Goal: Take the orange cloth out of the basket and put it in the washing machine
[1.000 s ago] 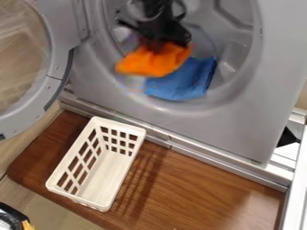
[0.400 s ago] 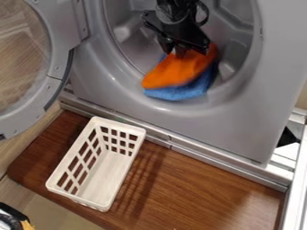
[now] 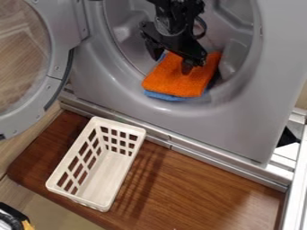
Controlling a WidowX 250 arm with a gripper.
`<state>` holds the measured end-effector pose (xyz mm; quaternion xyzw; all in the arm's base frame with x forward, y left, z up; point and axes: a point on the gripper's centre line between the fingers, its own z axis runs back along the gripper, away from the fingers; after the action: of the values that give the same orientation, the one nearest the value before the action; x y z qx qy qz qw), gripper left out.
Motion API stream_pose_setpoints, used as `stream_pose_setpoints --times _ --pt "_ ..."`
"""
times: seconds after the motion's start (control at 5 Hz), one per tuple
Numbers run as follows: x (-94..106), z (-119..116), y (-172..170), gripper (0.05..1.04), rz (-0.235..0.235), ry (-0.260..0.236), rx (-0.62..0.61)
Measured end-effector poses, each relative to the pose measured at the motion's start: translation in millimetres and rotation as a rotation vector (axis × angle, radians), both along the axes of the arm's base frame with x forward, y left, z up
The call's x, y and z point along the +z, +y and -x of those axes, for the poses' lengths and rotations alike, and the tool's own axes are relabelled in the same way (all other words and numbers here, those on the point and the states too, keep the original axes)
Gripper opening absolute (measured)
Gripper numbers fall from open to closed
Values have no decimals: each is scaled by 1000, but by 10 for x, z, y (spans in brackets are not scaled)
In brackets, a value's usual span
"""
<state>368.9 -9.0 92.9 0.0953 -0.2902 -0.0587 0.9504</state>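
Orange cloth has settled over the blue cloth, upper centre.
My hand stands wide open there, gripping nothing.

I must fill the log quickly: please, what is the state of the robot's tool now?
Tool: open, its fingers spread apart at the orange cloth, holding nothing.

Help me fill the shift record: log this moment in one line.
gripper: open, over orange cloth | orange cloth: in washer drum, on blue cloth | basket: on wooden board
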Motion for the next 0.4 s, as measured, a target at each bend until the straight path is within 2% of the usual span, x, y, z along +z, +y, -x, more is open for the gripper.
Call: stream_pose_setpoints --times 0.2,0.4 --pt "41 86 7 1005 -5 4 4" --pt "165 243 53 1001 -24 13 15"
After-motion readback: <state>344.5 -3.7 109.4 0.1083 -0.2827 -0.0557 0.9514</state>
